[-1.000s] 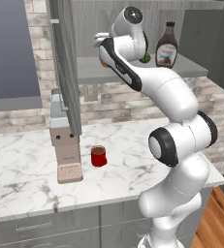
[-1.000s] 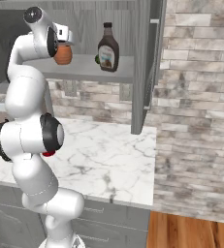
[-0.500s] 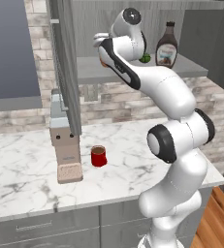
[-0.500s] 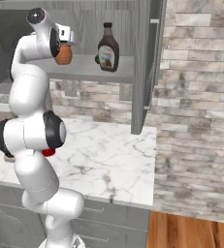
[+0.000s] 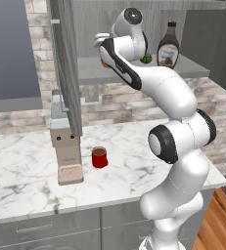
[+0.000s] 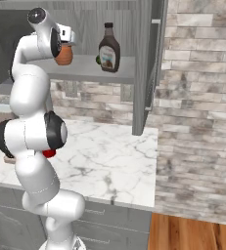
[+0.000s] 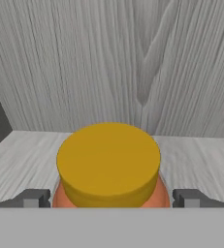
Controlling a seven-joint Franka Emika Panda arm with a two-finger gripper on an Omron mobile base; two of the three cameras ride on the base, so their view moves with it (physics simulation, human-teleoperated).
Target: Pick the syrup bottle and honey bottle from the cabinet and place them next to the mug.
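Two fingertips (image 7: 36, 198) stood spread wide, one on each side of the honey bottle (image 7: 108, 167). It stood upright directly between them, unpinched.

You won't find any lettering you can read here. The one printed surface is the white-and-red label on the syrup bottle (image 5: 168, 51), which stands on the cabinet (image 5: 134, 73) shelf, and its markings are too small and blurred to make out from either base view. The honey bottle (image 7: 108, 164), left of the syrup bottle on that shelf, shows you a plain yellow lid.
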